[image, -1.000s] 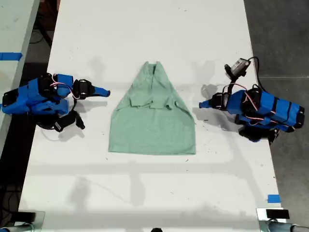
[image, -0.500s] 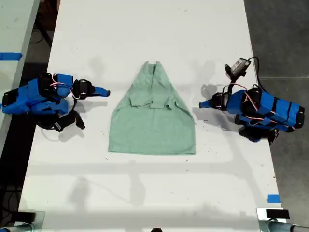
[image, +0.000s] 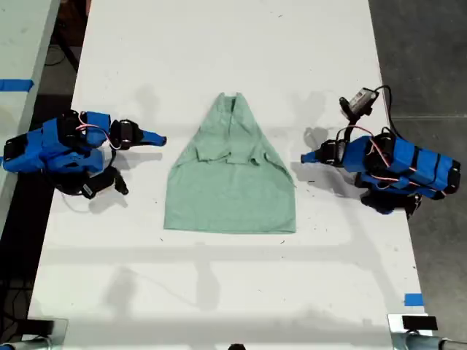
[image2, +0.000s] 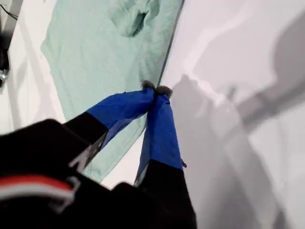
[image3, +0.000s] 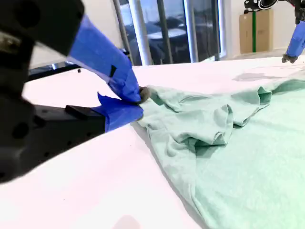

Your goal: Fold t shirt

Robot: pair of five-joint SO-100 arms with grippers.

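Pale mint-green short-sleeved cloth t-shirt (image: 230,182) lies flat mid-way across the white desk (image: 219,44), between our two blue arms. We see it partly folded: both sleeves are turned in over the chest, so the top narrows to a point at the collar end and the hem end stays wide and straight toward the exterior view's bottom. Our first end effector (image: 303,157) is at the exterior view's right, near the shirt's side edge but apart from it. In the first wrist view its blue-taped fingers (image2: 162,124) meet at the tips, clenched on nothing (image2: 155,90), with the shirt's straight edge (image2: 105,52) just beyond them. Our second end effector (image: 162,138) is at the exterior view's left, also near the shirt and not touching it. In the second wrist view it is clenched too, tips pressed together and empty (image3: 142,95), with rumpled folded-in cloth (image3: 238,157) just beside it; the other arm's blue tip shows across the shirt. Both arms lie low over the desk, pointing inward at the shirt. A small strip of blue tape (image: 413,299) is stuck on the desk near the exterior view's lower right corner.
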